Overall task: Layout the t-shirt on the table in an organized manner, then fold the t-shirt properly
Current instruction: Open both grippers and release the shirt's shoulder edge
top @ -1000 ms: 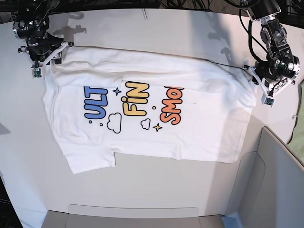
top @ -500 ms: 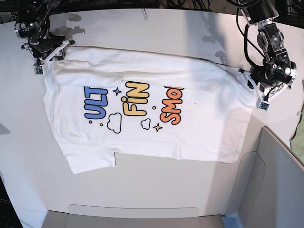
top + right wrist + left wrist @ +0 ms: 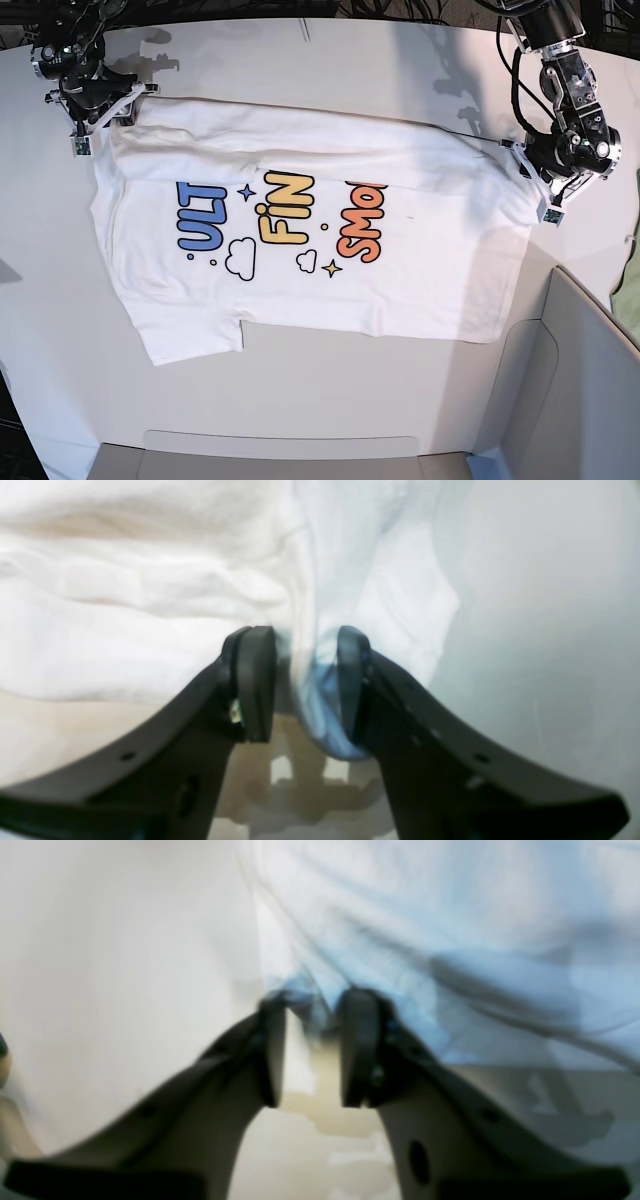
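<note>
The t-shirt (image 3: 300, 240) lies spread on the white table (image 3: 350, 60), print side up. My right gripper (image 3: 100, 122) is at the shirt's upper left corner in the base view. In the right wrist view the gripper (image 3: 305, 650) is part open around a bunched fold of the t-shirt (image 3: 125, 605). My left gripper (image 3: 533, 182) sits at the shirt's upper right edge. In the blurred left wrist view its jaws (image 3: 310, 1015) stand narrow, with the edge of the t-shirt (image 3: 450, 915) caught between the tips above the table (image 3: 125, 940).
A grey padded panel (image 3: 580, 380) rises at the lower right, and another runs along the bottom edge (image 3: 280, 455). Dark cables (image 3: 400, 8) hang over the table's far edge. White tabletop (image 3: 540, 605) shows beside the right gripper.
My left gripper has moved down and inward onto the shirt's right edge and narrowed its jaws. The right gripper has shifted slightly downward with its corner of the shirt.
</note>
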You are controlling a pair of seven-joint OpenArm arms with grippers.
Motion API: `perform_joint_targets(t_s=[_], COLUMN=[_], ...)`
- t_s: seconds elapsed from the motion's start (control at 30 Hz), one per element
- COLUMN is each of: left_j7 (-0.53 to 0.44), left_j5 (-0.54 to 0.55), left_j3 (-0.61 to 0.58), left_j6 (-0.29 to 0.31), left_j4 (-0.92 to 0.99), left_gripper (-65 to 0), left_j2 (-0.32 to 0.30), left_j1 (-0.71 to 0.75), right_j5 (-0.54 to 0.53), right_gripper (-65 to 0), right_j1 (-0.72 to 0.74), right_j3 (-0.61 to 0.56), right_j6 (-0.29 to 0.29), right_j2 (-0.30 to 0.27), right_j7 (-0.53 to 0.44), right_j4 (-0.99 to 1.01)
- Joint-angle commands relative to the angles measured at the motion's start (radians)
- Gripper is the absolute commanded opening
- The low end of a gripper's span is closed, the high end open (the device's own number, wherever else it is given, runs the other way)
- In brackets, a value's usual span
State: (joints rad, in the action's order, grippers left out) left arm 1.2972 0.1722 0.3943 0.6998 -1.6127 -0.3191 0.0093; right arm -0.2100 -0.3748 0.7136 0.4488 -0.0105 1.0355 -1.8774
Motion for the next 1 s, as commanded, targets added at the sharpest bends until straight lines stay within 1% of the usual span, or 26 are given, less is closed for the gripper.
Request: perform_joint_targets(t_s=[0.0, 0.07, 0.17, 0.27, 0.33, 0.4, 0.67, 0.8, 0.97], left_j7=[-0.009, -0.031, -0.074, -0.083, -0.087, -0.087, -0.08, -0.08, -0.08], left_j5=[-0.003, -0.003, -0.003, -0.003, -0.004, -0.004, -0.004, -0.004, -0.006], left_j3=[0.004, 0.004, 0.004, 0.01, 0.015, 0.041, 0.214, 0.242, 0.242], left_j6=[-0.002, -0.002, -0.002, -0.002, -0.002, -0.002, -0.002, -0.002, -0.002], left_j4=[0.001, 0.016, 0.061, 0.085, 0.084, 0.082, 0.071, 0.032, 0.027], left_gripper=[-56.9, -65.0, -65.0, -65.0, -65.0, -65.0, -65.0, -65.0, -65.0], left_j2=[-0.016, -0.016, -0.022, -0.025, -0.027, -0.027, -0.027, -0.027, -0.027], left_j1=[-0.015, -0.015, -0.015, -0.015, -0.015, -0.015, -0.015, -0.009, -0.004], right_j5=[0.001, 0.001, 0.001, 0.001, 0.001, 0.001, 0.001, 0.001, 0.001], right_gripper=[-43.4, -43.4, -43.4, -43.4, -43.4, -43.4, -43.4, -43.4, -43.4], right_j1=[-0.006, -0.006, -0.006, -0.006, -0.006, -0.006, -0.006, -0.003, 0.001], right_j3=[0.005, 0.005, 0.005, 0.005, 0.005, 0.005, 0.007, 0.007, 0.007], right_j6=[0.0, 0.0, 0.0, 0.0, 0.0, 0.0, 0.0, 0.0, 0.0], right_j2=[-0.007, -0.007, -0.007, -0.009, -0.021, -0.027, -0.029, -0.029, -0.029], right_j7=[0.01, 0.01, 0.01, 0.01, 0.01, 0.01, 0.01, 0.01, 0.012], right_j4=[-0.011, -0.011, -0.012, -0.012, -0.012, -0.009, -0.009, -0.009, -0.009])
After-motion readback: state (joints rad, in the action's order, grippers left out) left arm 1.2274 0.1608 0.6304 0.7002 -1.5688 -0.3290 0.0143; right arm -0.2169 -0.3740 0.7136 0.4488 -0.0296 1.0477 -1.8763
